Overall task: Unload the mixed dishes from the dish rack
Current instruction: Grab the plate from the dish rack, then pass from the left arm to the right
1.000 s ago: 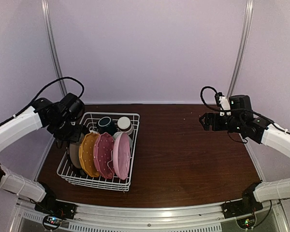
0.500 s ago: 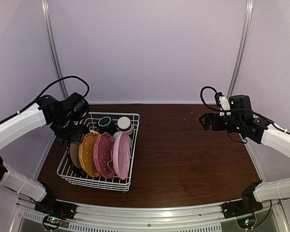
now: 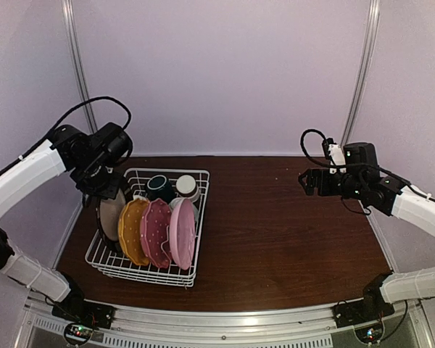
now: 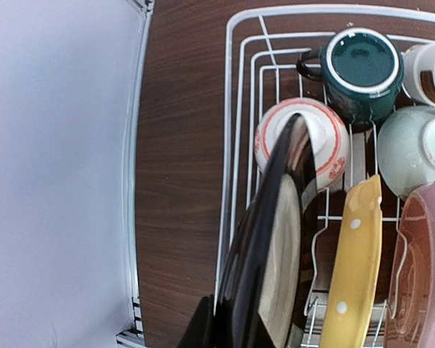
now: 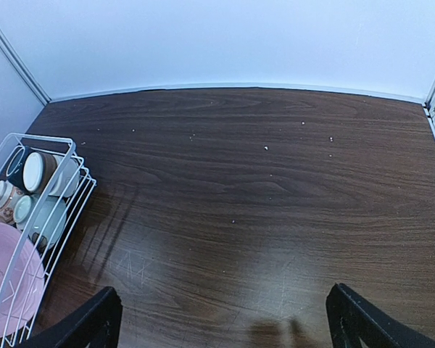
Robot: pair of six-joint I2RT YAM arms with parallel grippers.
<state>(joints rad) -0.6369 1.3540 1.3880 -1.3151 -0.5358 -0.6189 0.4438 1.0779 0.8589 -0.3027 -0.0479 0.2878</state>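
below the left pincer [image 3: 105,191], the dark brown plate [image 3: 110,215] sits half hidden.

Open tabletop [image 3: 290,232] right of the dish rack [image 3: 167,170]; inside, close-packed plates [image 3: 156,232] and cups [image 3: 160,187].

Soft, even, violet-tinged light, faint shadows on the table [image 5: 275,181] (close dark plate [image 4: 250,290] blurred)

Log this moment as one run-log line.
left gripper: shut on dark brown ceramic plate, leftmost in white wire dish rack | right gripper: open, empty
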